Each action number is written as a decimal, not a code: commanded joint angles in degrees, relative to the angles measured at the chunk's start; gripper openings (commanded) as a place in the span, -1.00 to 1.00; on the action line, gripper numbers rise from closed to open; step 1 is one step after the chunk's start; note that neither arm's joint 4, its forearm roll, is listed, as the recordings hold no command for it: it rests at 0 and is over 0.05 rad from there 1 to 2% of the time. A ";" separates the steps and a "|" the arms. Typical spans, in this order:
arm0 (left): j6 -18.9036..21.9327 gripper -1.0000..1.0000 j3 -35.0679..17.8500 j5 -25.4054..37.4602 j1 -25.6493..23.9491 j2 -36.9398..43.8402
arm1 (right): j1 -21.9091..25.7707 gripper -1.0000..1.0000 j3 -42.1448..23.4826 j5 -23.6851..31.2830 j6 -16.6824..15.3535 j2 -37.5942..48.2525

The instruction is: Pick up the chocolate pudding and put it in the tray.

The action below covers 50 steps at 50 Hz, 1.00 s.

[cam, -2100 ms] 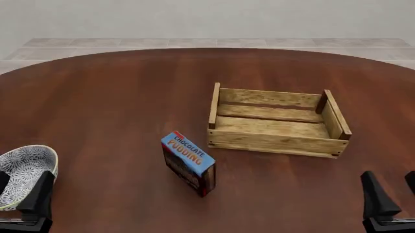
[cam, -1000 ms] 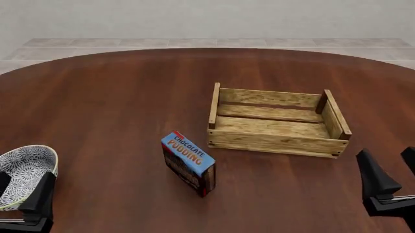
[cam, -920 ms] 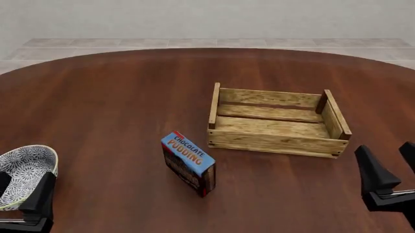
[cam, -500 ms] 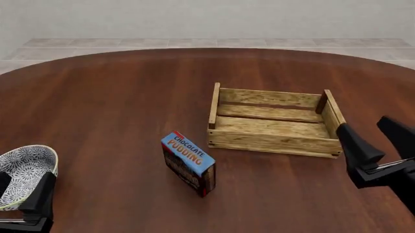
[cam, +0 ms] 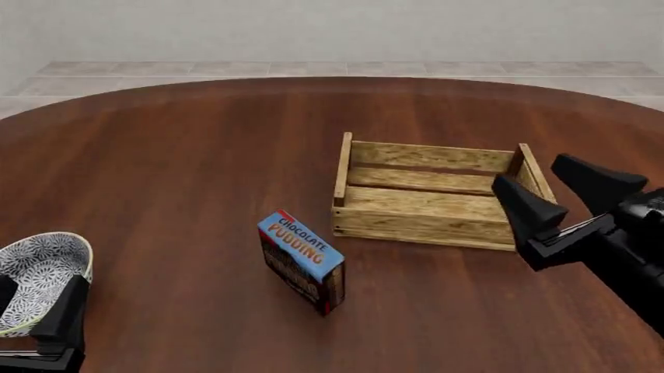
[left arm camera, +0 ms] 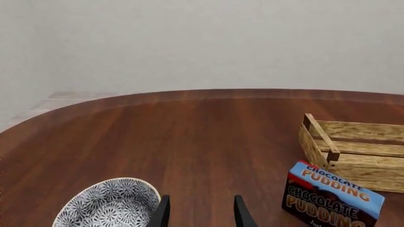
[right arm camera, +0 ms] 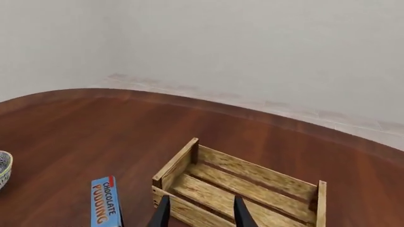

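The chocolate pudding (cam: 302, 261) stands on edge on the table, blue top face up, just left of the tray's near left corner. It also shows in the left wrist view (left arm camera: 331, 196) and the right wrist view (right arm camera: 105, 202). The tray (cam: 441, 196) is an empty wooden slat crate right of centre; it shows in the left wrist view (left arm camera: 353, 152) and the right wrist view (right arm camera: 243, 187) too. My right gripper (cam: 558, 191) is open and empty, raised by the tray's right end. My left gripper (cam: 31, 315) is open and empty at the near left edge, beside the bowl.
A round grey-white patterned bowl (cam: 40, 272) sits at the near left, touching distance from my left gripper; it also shows in the left wrist view (left arm camera: 109, 205). The dark wooden table (cam: 186, 171) has a curved far edge with a tiled floor beyond.
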 commanded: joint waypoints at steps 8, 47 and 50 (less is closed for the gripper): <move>0.52 1.00 0.01 0.15 -0.11 0.04 | 4.58 1.00 -7.14 2.50 -1.55 6.30; 0.89 1.00 0.01 0.38 0.90 -0.14 | 13.44 1.00 -15.07 1.56 -0.35 14.71; 0.82 1.00 -0.03 0.07 1.16 0.23 | 14.20 1.00 -14.67 0.39 -0.03 15.45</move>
